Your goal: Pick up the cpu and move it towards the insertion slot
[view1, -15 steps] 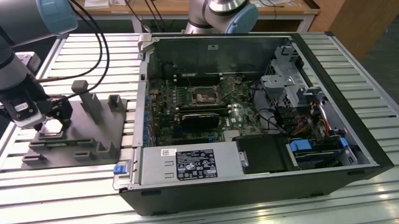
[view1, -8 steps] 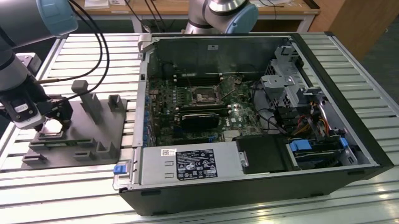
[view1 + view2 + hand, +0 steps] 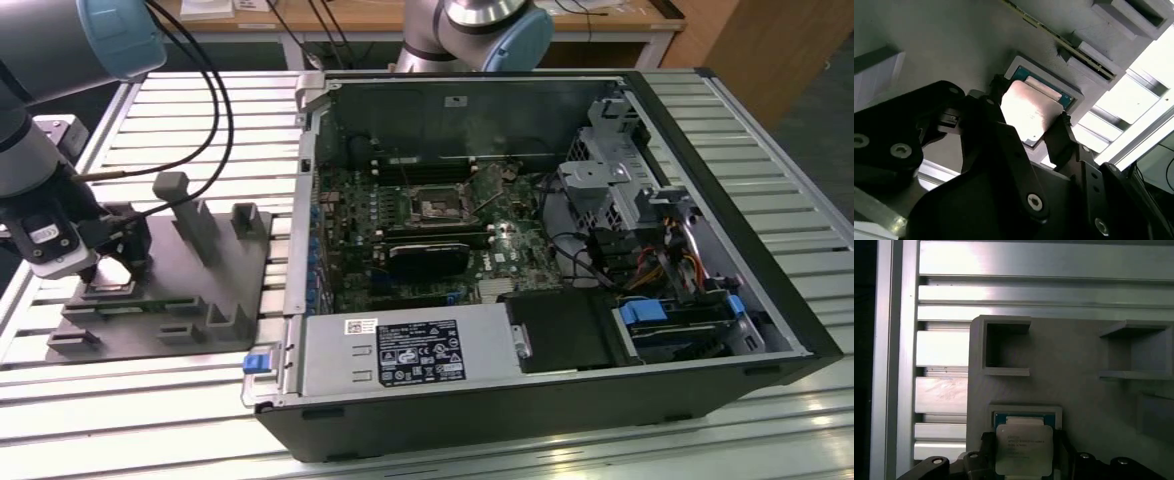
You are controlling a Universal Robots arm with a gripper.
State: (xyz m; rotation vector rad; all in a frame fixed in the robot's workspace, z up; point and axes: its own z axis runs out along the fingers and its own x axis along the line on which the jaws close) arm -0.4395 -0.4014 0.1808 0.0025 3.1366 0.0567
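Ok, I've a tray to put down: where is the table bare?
In the exterior view, bare slatted table lies beyond the grey fixture, and again in front of it beside the computer case. Crowded: the fixture, where the tool is at the cpu, and inside the case.

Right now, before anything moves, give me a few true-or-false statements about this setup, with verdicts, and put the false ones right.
1. The tool is down at the grey fixture, at the exterior view's left. True.
2. The cpu already lies in the insertion slot. False: it is at the fixture, between the tool's fingers, and the slot is apart from it, inside the computer case.
3. The case lies open, with its green circuit board showing. True.
4. The grey fixture stands inside the computer case. False: it stands on the slatted table, outside the case.
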